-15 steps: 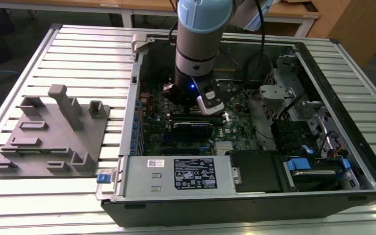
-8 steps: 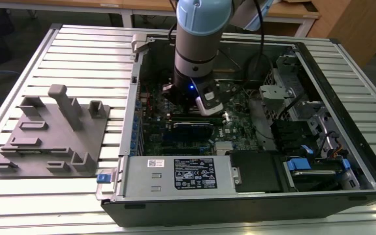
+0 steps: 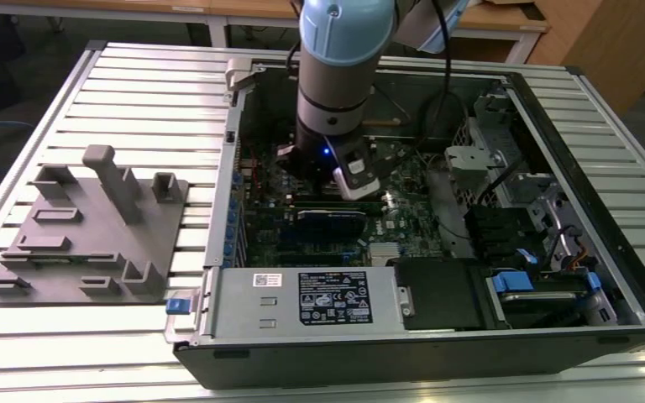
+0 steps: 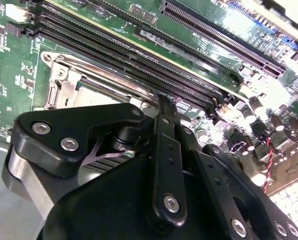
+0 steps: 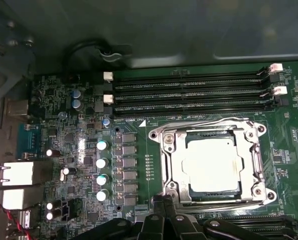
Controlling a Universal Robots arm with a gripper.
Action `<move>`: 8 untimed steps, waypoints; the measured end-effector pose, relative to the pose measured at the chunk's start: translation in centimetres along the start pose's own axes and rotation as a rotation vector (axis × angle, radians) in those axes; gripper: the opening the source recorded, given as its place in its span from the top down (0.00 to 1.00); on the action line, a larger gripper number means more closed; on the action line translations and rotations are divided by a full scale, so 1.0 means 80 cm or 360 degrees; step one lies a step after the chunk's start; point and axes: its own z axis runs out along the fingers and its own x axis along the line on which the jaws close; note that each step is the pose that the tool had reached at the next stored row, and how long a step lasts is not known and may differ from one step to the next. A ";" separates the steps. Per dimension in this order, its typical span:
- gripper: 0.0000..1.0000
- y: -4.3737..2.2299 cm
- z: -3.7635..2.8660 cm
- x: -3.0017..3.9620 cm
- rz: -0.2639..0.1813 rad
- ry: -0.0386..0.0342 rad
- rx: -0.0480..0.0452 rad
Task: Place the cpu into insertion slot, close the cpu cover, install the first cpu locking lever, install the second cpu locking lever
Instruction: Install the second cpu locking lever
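Note:
In the first wrist view the silver-grey cpu point(image 5: 211, 165) lies flat in the insertion slot, which it hides. The cpu cover point(image 5: 172, 165) is folded down around it, and the chip shows through its window. One wire locking lever point(image 5: 209, 121) lies along the side by the memory slots. Another lever point(image 5: 224, 204) lies along the opposite side. My gripper point(image 5: 162, 200) is at that second side, fingers together with nothing visible between them. In the second wrist view my gripper point(image 4: 162, 100) reaches the cover point(image 4: 63, 87) edge beside the cpu point(image 4: 96, 97). In the exterior view my gripper point(image 3: 351, 186) is deep inside the computer case.
Long black memory slots point(image 5: 189, 92) run beside the socket. Capacitors point(image 5: 102, 170) and rear ports point(image 5: 18, 172) stand on the green board. The case walls point(image 3: 591, 168), a power supply point(image 3: 300, 298) and drive bays point(image 3: 524, 277) hem the arm in. A grey fixture plate point(image 3: 87, 227) lies on the exterior view's left.

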 end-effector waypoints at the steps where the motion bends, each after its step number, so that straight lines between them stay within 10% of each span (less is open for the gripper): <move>1: 0.90 -0.0003 0.0005 0.0003 0.0000 0.0000 0.0000; 8: 0.90 -0.0012 0.0020 0.0022 0.0000 0.0001 -0.0003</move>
